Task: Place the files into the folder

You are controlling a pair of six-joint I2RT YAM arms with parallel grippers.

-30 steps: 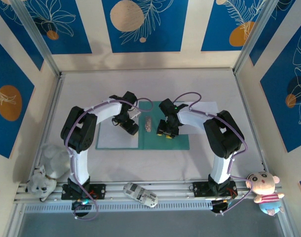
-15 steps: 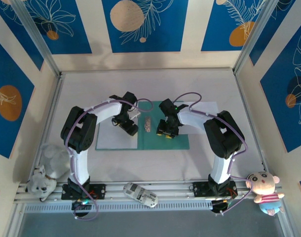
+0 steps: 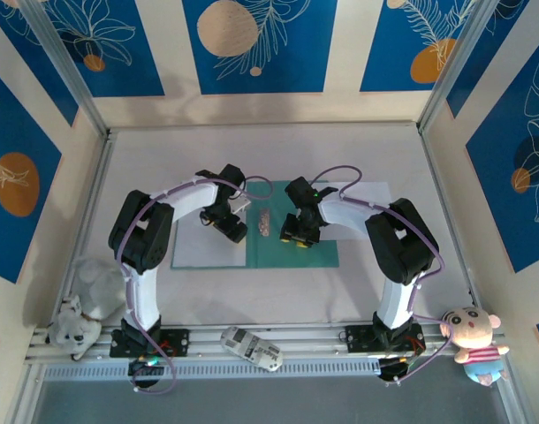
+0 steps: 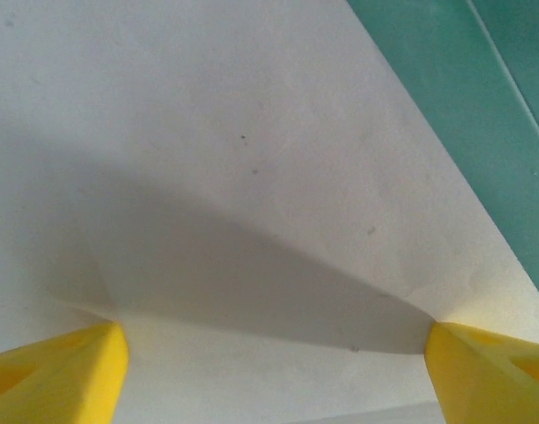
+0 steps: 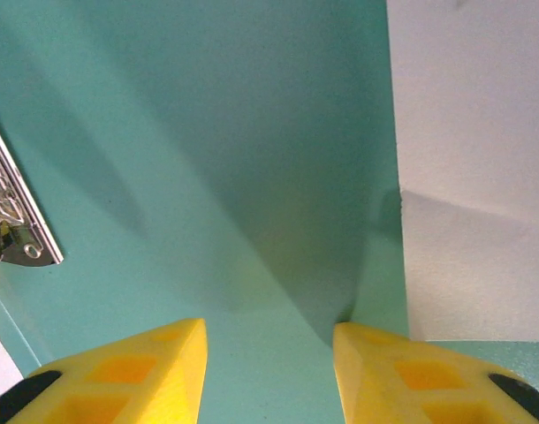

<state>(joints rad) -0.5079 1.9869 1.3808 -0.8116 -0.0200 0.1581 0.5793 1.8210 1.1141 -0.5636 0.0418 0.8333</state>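
The folder (image 3: 292,256) lies open on the worktop with 1 white sheet (image 3: 194,247) on its left half. The left gripper (image 4: 274,340) has its fingers spread wide there, tips pressing the paper into a ridge, clasping nothing. A second sheet (image 3: 368,189) lies at the folder's far right edge, so I'd call this about half done; the right gripper (image 5: 269,331) hangs over bare teal, fingers parted, empty.

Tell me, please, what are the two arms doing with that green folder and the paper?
Both arms are working over an open teal folder on the table. The left gripper is wide open, with its fingertips apparently down on a white sheet lying over the left cover. The paper looks slightly buckled between them. The right gripper, also open, sits low over the bare right cover, between the metal clip and a second white sheet at the folder's right edge.
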